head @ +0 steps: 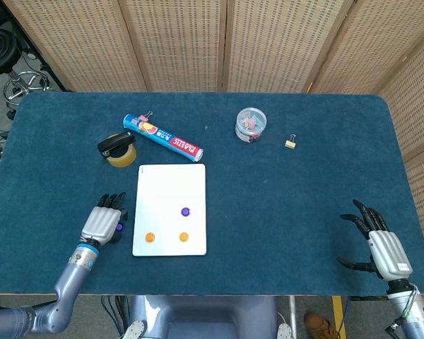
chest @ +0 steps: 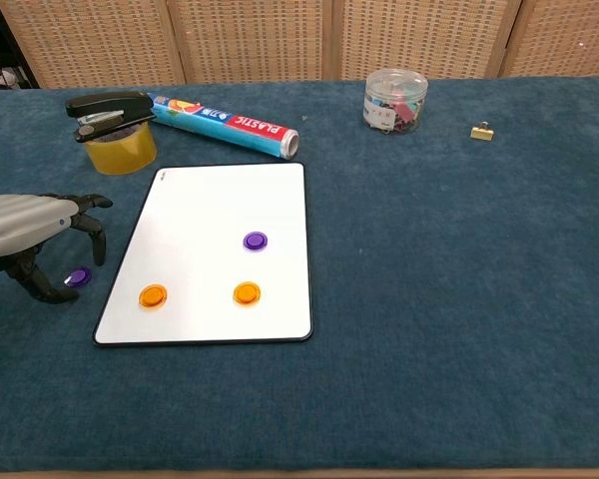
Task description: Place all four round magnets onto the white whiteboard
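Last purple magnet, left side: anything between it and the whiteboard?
Nothing visible. The purple magnet lies on the cloth under the left robot hand, whose fingers arch over it. Only bare blue cloth separates it from the whiteboard's left edge. The stapler and tape roll sit farther back.

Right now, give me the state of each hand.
Left hand: open, fingers arched over the purple magnet on the table, not holding it.
Right hand: open, fingers spread, holding nothing.
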Controlling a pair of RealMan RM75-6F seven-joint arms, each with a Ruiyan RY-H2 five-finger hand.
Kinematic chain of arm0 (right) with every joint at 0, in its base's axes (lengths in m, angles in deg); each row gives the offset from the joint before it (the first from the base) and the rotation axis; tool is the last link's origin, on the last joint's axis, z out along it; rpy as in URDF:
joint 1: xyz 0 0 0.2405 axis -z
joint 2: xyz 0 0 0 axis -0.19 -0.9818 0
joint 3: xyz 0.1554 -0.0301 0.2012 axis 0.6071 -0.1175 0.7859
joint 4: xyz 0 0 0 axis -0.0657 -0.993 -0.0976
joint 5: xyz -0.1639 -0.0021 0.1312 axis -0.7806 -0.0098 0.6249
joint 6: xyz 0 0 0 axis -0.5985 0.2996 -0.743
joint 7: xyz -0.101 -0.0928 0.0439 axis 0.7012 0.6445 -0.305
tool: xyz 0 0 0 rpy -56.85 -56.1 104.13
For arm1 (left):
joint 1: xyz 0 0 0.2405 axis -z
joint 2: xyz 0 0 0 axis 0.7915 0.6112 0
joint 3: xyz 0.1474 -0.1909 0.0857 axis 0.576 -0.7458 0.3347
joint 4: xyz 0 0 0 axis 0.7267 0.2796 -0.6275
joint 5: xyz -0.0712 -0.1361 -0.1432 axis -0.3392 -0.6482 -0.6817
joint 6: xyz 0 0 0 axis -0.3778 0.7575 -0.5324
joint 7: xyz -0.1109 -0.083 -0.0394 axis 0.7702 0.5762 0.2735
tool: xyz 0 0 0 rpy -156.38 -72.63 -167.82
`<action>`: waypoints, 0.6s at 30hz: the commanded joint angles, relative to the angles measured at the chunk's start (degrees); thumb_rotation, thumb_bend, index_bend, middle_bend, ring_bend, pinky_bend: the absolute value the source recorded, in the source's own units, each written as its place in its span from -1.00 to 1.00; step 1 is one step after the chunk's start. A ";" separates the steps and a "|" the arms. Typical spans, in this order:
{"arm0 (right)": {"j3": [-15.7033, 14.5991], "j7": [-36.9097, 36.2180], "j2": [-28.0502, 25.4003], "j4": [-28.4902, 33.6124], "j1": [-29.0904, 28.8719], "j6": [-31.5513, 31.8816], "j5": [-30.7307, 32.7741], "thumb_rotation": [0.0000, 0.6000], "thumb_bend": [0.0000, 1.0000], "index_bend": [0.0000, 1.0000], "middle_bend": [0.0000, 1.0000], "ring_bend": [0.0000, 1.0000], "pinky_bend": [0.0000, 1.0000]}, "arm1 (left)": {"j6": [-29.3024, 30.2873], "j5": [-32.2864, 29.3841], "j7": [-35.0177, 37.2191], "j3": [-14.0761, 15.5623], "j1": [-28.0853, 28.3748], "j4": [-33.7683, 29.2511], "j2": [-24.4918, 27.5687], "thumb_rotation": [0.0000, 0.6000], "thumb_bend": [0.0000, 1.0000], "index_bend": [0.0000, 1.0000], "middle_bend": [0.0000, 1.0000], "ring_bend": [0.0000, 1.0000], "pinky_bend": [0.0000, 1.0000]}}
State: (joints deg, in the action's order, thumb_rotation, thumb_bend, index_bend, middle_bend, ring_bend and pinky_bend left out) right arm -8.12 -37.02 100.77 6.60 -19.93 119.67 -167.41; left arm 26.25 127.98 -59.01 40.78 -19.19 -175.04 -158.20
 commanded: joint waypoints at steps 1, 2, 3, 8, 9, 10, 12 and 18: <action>0.03 0.05 0.00 0.01 0.01 0.03 0.03 1.00 -0.85 -0.56 -1.00 -1.00 -1.00 | 0.13 0.03 -0.10 -0.06 -0.09 -0.07 -0.04 1.00 -0.50 -0.10 -1.00 -1.00 -1.00; 0.03 0.04 0.00 0.03 0.02 0.03 0.06 1.00 -0.85 -0.56 -1.00 -1.00 -1.00 | 0.25 0.06 -0.21 -0.06 -0.16 -0.10 -0.04 1.00 -0.49 -0.09 -1.00 -1.00 -1.00; 0.03 0.03 -0.01 0.04 0.02 0.02 0.06 1.00 -0.85 -0.56 -1.00 -1.00 -1.00 | 0.32 0.02 -0.32 -0.07 -0.21 -0.11 -0.03 1.00 -0.49 -0.08 -1.00 -1.00 -1.00; 0.04 0.06 0.00 0.04 0.00 -0.03 0.08 1.00 -0.85 -0.56 -1.00 -1.00 -1.00 | 0.60 -0.42 -0.78 -0.20 -0.51 -0.08 0.06 1.00 -0.48 -0.08 -1.00 -1.00 -1.00; 0.03 0.08 0.01 0.04 -0.01 -0.05 0.07 1.00 -0.85 -0.56 -1.00 -1.00 -1.00 | 0.60 -0.50 -0.82 -0.23 -0.55 -0.07 0.09 1.00 -0.48 -0.08 -1.00 -1.00 -1.00; 0.01 0.12 0.02 0.03 -0.01 -0.05 0.06 1.00 -0.85 -0.56 -1.00 -1.00 -1.00 | 0.55 -0.57 -0.86 -0.24 -0.59 -0.01 0.11 1.00 -0.49 -0.08 -1.00 -1.00 -1.00; 0.00 0.16 0.03 0.04 -0.02 -0.10 0.07 1.00 -0.85 -0.56 -1.00 -1.00 -1.00 | 0.44 -0.71 -0.87 -0.29 -0.64 0.07 0.10 1.00 -0.48 -0.08 -1.00 -1.00 -1.00; 0.02 0.18 0.00 0.07 -0.01 -0.09 0.13 1.00 -0.85 -0.56 -1.00 -1.00 -1.00 | 0.00 -0.96 -0.77 -0.43 -0.65 0.13 0.11 1.00 -0.48 -0.07 -1.00 -1.00 -1.00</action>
State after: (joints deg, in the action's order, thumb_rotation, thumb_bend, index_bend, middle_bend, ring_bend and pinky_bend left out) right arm -8.10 -36.84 100.77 6.67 -19.94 119.58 -167.28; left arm 26.27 127.03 -59.80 40.36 -19.83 -174.89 -158.09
